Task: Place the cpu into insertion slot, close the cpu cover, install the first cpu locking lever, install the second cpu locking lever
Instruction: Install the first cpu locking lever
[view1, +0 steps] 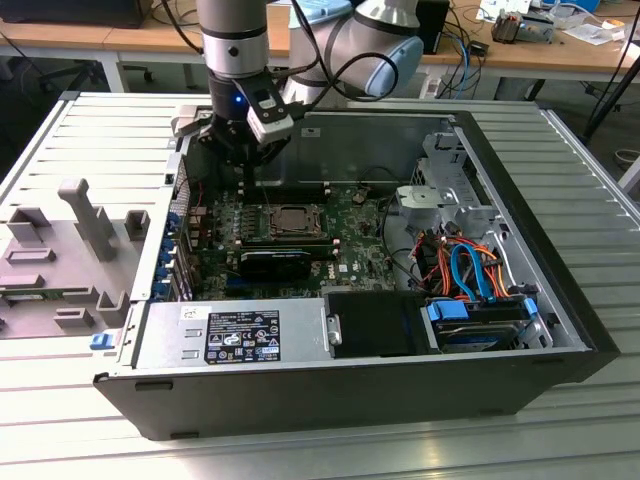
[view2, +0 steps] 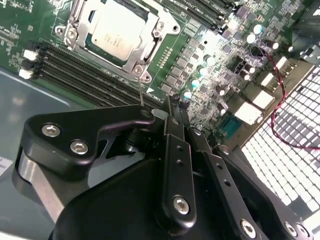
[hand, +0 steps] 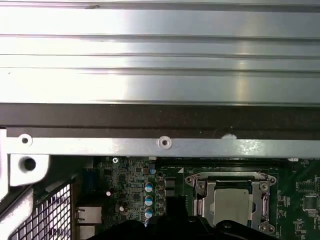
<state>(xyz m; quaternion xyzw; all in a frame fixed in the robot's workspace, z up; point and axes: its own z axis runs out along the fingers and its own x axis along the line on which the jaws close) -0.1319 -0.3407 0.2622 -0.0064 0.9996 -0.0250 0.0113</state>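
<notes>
Exterior view first: we see the arm reaching down into an open computer case (view1: 560, 330) that lies on its side on a ribbed metal tabletop (view1: 90, 140). The gripper (view1: 247, 178) hangs over the green motherboard (view1: 355, 235), just beside the insertion slot (view1: 289, 222) on the exterior view's left of it, with a thin dark tip pointing down toward the board.

From the second wrist view we look past the black gripper body at the socket. The cpu (view2: 119, 31) already sits in the insertion slot, its dull silver top showing through the square window of the cpu cover (view2: 145, 52), which lies flat over it. A thin metal lever (view2: 140, 91) runs from the socket's corner down toward the gripper, and its end meets the black fingers (view2: 172, 116). The fingers look drawn close together, but we cannot tell whether or not they are closed on the lever.

First wrist view gives us the same socket from the other side: the cpu (hand: 231, 201) inside the silvery frame of the cover (hand: 200, 192), below the edge of the case wall (hand: 160, 144). Long black memory slots (view2: 75, 75) run beside the socket.
</notes>
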